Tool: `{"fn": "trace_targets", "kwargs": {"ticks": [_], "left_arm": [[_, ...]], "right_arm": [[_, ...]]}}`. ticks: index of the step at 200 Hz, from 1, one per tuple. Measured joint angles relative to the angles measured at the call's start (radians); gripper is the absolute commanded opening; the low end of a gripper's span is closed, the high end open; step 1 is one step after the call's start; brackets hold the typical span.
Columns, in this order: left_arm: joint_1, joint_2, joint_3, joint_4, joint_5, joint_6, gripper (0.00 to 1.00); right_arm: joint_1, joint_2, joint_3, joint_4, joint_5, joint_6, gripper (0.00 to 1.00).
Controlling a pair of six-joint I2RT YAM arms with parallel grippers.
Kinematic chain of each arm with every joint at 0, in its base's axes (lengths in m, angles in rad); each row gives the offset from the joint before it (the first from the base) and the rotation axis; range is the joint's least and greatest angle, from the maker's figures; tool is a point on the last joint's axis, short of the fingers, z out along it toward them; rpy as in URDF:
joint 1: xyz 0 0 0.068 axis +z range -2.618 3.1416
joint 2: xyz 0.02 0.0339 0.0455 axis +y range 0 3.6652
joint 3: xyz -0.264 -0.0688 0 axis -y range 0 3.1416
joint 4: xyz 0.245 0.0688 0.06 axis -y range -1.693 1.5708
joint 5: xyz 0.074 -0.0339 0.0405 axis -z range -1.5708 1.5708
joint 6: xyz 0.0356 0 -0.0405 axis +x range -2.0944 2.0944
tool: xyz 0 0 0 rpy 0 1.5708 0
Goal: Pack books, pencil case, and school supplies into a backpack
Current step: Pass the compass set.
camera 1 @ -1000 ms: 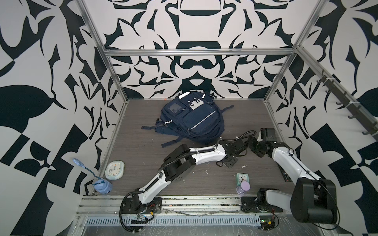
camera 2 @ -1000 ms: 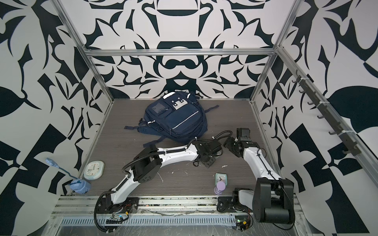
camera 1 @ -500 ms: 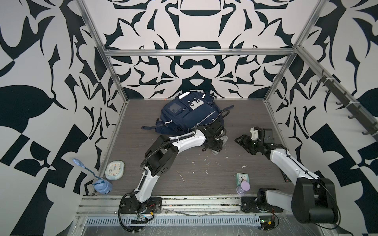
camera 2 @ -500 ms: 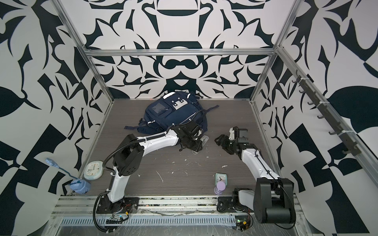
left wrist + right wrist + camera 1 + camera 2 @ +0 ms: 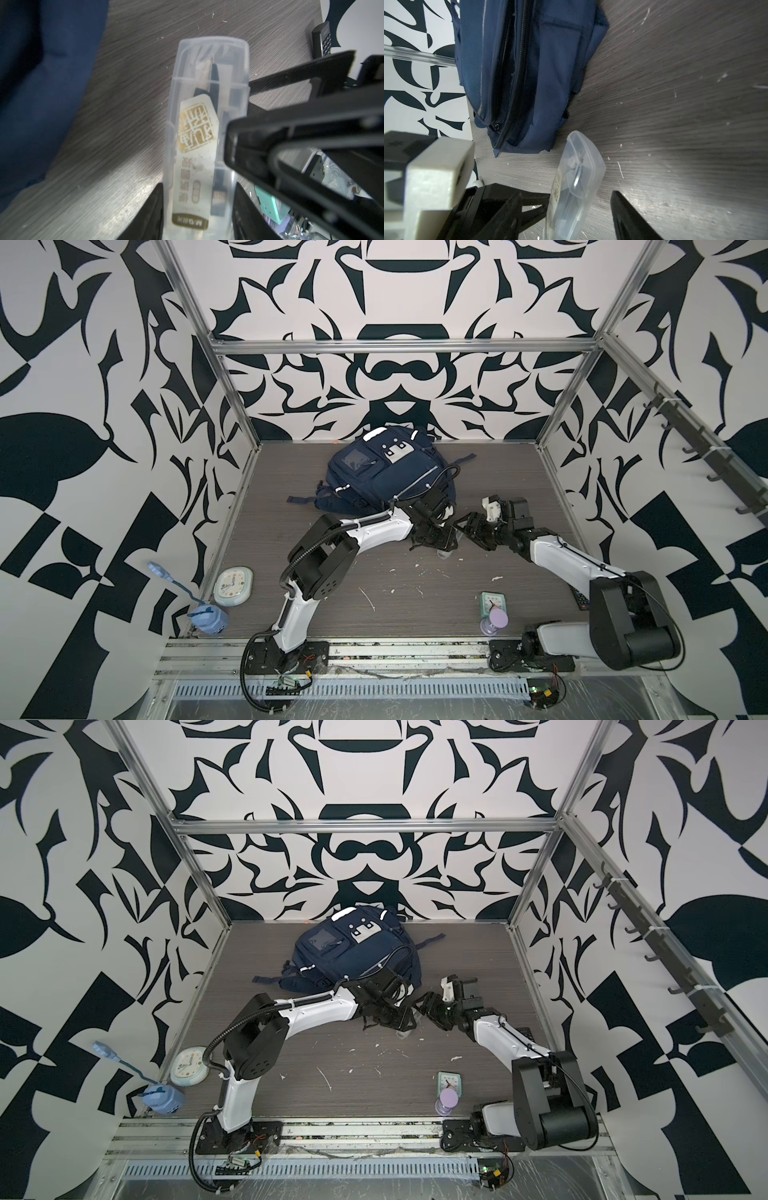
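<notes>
Beside the backpack (image 5: 374, 481), near the corner that faces the two arms, the clear packet (image 5: 207, 124) is held over the wooden table (image 5: 519, 489) by the left gripper (image 5: 198, 187). Its fingers (image 5: 150, 213) are pressed against the packet's long sides at one end, so the packet is gripped. The other end sticks out free, and a gold-printed label (image 5: 195, 128) and dark contents can be seen through the plastic.

The right gripper (image 5: 465, 526) is set nose to nose with the left one, its jaws spread on either side of the packet's free part. In the right wrist view a strip of bare table is seen between the packet and one finger (image 5: 628, 217). Whether the opposite finger touches the plastic cannot be told.

The backpack is laid toward the back wall with its front pockets up. A zip (image 5: 510, 68) with a dark gap along it is turned toward the grippers. Well apart from all this, near the front edge, a mint-green clock (image 5: 492, 600) and a purple hourglass (image 5: 497, 619) are set just beside each other. A pale clock (image 5: 232, 586) is lying at the left edge.
</notes>
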Motion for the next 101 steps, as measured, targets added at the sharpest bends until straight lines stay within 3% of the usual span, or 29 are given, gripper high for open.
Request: {"fn": "trace_targets", "kwargs": {"ticks": [72, 101], "left_arm": [[0.010, -0.013, -0.010, 0.022, 0.019, -0.019, 0.46], [0.010, -0.015, -0.010, 0.026, 0.020, -0.026, 0.47]], "right_arm": [[0.066, 0.044, 0.012, 0.051, 0.016, 0.038, 0.49], [0.071, 0.044, 0.012, 0.050, 0.021, 0.040, 0.35]]}}
